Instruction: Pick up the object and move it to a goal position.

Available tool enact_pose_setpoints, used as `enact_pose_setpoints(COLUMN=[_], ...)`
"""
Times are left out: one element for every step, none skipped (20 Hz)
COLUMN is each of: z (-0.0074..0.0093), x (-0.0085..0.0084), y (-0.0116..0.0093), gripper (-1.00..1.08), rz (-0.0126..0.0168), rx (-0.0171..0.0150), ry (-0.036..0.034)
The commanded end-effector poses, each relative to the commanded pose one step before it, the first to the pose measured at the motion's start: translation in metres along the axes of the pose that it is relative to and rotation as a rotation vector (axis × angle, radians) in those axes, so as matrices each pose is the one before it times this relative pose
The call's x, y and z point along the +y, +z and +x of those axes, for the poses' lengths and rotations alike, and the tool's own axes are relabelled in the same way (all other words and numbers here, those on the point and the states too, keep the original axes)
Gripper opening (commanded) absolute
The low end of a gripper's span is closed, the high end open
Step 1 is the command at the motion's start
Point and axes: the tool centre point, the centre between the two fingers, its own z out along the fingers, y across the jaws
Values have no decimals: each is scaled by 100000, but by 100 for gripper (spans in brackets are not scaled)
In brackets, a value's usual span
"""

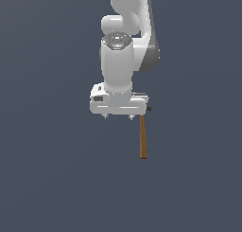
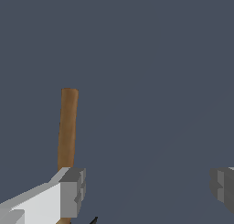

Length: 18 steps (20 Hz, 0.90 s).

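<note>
My gripper (image 1: 118, 116) wide open, holding nothing; hammer (image 1: 143, 140) at left of wrist frame, outside one finger (image 2: 72, 191), so misaligned for grab.

Hammer (image 1: 143, 140) beside tool (image 1: 118, 116) (exterior view's right)

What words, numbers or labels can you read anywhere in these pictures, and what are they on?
None: no readable text in either view.
The hammer has a plain brown handle and a dark head, with no marking.
The gripper and the white arm show no label or brand; a small dark patch on the gripper body is too small to tell.
The gray floor is blank.
</note>
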Motion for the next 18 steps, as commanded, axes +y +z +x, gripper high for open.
enact_pose_setpoints(z=[0, -12, -14, -32, -49, -67, -75, -65, -52, -36, -16, 15, 15, 23, 5, -16, -27, -43], x=[1, 50, 193, 305, 423, 545, 553, 433, 313, 191, 67, -54, -71, 35, 41, -48, -69, -124], y=[0, 4, 101, 138, 190, 251, 263, 215, 168, 116, 60, -4, -100, -59, -12, 24, 87, 121], gripper=[100, 100, 100, 100, 100, 100, 100, 100, 100, 100, 100, 100, 100, 100, 100, 100, 100, 100], rz=[0, 0, -101, -131, -176, -228, -231, -180, -133, -83, -35, 0, 62, 0, 0, 0, 5, 25], rx=[0, 0, -135, -180, -246, -325, -336, -270, -205, -135, -65, 0, 113, 30, 0, 0, -49, -53], ry=[0, 0, 98, 131, 180, 239, 250, 205, 161, 113, 64, 0, -110, -62, 0, 0, 109, 159])
